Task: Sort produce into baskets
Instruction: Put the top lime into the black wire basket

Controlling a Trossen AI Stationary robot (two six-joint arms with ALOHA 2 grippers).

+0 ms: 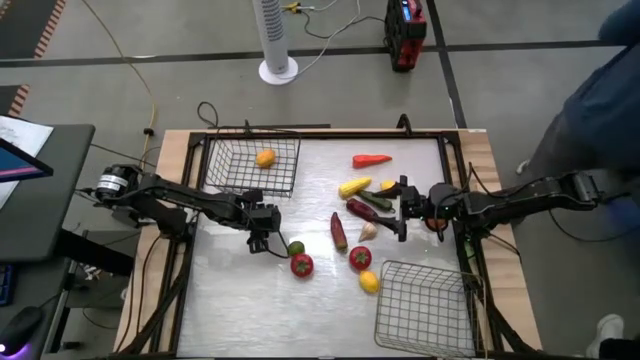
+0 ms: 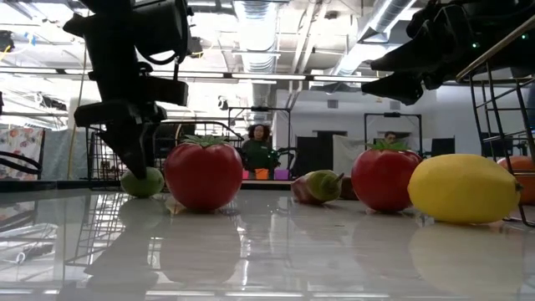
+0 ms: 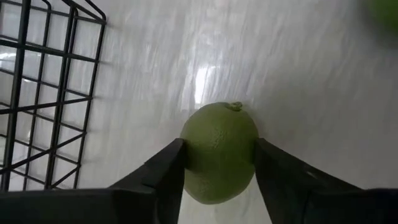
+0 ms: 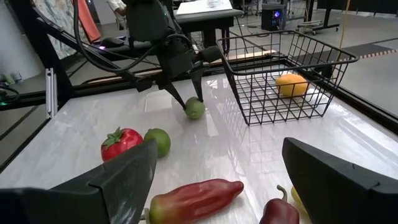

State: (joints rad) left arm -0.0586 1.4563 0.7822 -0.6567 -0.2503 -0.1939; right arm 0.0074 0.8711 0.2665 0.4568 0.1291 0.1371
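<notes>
Table (image 1: 250, 310) edges are partly covered by the two dark arms, and a person in blue is cut off at the far right corner of the high view. The basket (image 1: 252, 165) near the left arm holds one orange fruit (image 1: 265, 157). The other basket (image 1: 424, 297), by the right arm, has nothing in it, and its near edge sits right at the table's front edge.

From above, the lime (image 3: 219, 151) is hidden under the left claw (image 1: 262, 240). The left wrist view shows it well: both fingers press on its sides, so the claw is closed on the lime, low over the table, just in front of the first basket.

The right claw (image 1: 403, 209) hangs wide open with nothing in it, right next to a heap of produce: a yellow corn (image 1: 354, 186), a dark red long one (image 1: 362, 210) and a white garlic (image 1: 369, 231). What lies under this claw is hard to make out.

A second green fruit (image 1: 295, 248) and a red tomato (image 1: 301, 265) sit close beside the left claw. The front left part of the table is bare.
</notes>
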